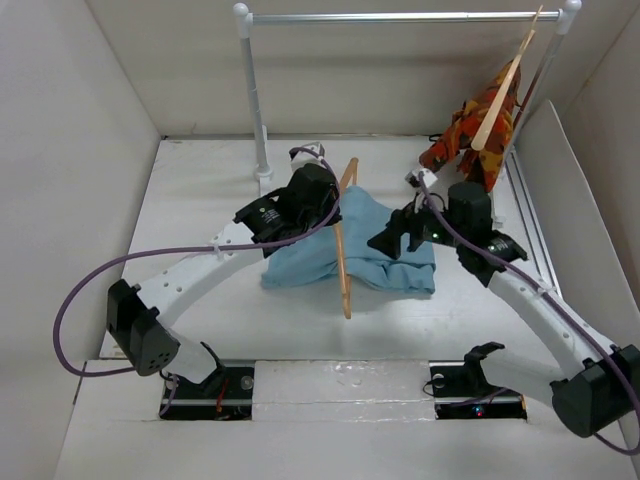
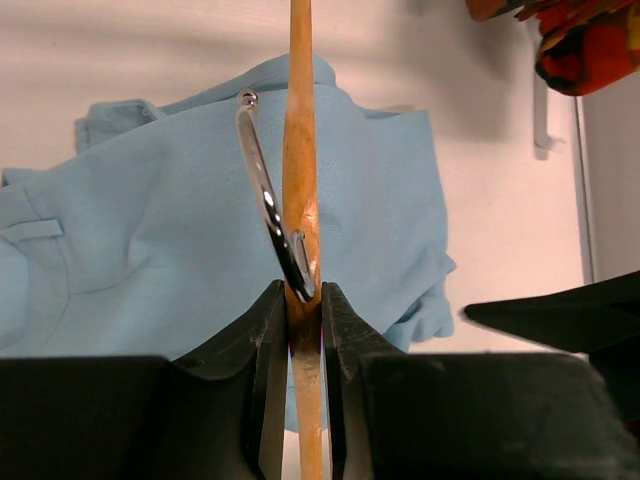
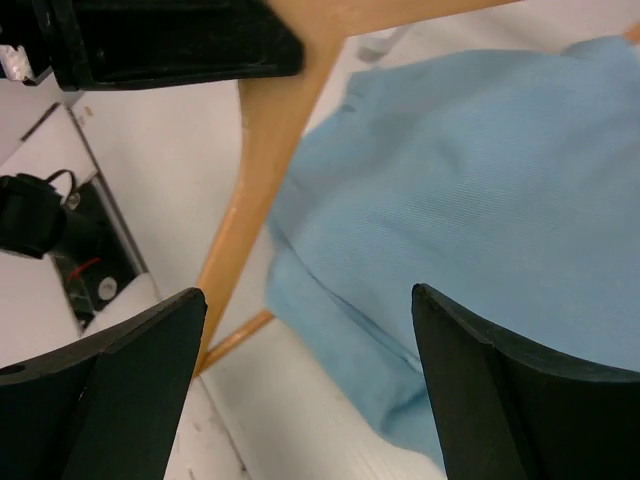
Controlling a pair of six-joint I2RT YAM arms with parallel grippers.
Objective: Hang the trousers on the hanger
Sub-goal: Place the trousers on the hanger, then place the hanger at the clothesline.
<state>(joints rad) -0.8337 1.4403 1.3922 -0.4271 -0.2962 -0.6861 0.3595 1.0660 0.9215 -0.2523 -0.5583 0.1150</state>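
The light-blue trousers point(image 1: 300, 262) are draped over the hanger's crossbar above mid-table, with cloth on both sides of the hanger point(image 1: 345, 270). That slim wooden hanger is held up with its crossbar under the cloth. My left gripper point(image 1: 325, 195) is shut on the hanger's top next to the metal hook point(image 2: 262, 190); its jaws pinch the wood point(image 2: 300, 150) over the trousers point(image 2: 150, 240). My right gripper point(image 1: 385, 243) hovers open just right of the hanger, above the trousers point(image 3: 480, 180). Nothing sits between its fingers point(image 3: 130, 380). The hanger's arm point(image 3: 260, 170) and thin crossbar show at the left of the right wrist view.
A white clothes rail point(image 1: 400, 17) spans the back. From its right end hangs a second wooden hanger with an orange-red patterned garment point(image 1: 480, 125). White walls close in the table on the left, back and right.
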